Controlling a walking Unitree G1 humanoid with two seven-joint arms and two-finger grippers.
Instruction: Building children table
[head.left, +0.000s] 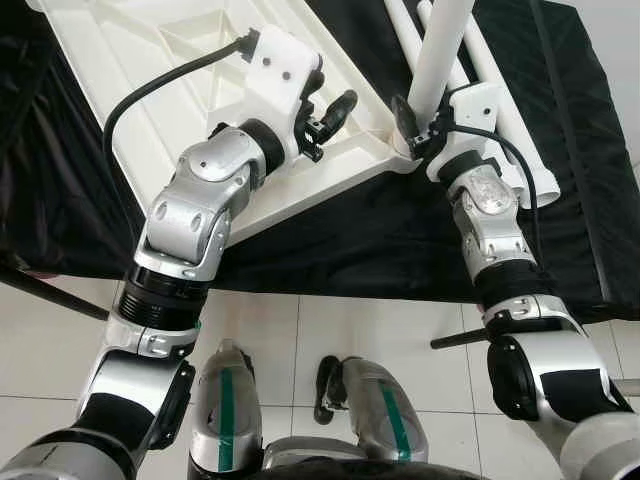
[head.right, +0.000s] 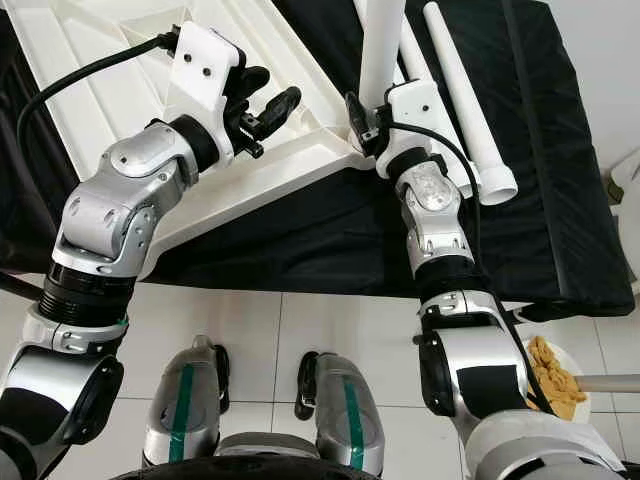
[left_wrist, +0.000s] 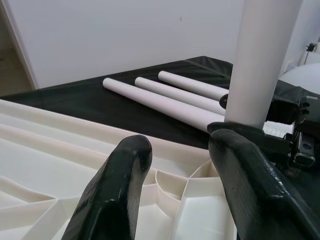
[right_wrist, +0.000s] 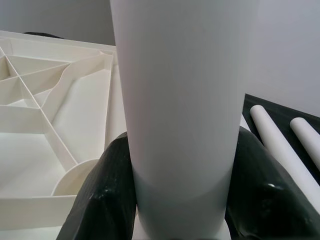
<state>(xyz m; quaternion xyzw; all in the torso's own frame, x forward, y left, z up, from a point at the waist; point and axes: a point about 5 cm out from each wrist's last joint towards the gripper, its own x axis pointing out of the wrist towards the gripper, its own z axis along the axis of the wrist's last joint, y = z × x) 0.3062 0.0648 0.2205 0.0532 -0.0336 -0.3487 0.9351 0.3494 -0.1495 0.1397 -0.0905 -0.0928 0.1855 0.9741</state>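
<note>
In the upper centre of the frame, the right gripper (head.left: 418, 128) is clamped around a white table leg (head.left: 440, 50) standing upright in the corner socket of the upside-down white tabletop (head.left: 150, 70), which lies on a black cloth (head.left: 330, 240). To seat the leg well, it should probably be kept vertical and pressed straight down, with no sideways lean. The left gripper (head.left: 330, 115), its forearm bent up from lower left, hovers over the tabletop beside that corner with fingers apart and empty, and three spare legs (left_wrist: 165, 97) lie on the cloth beyond.
</note>
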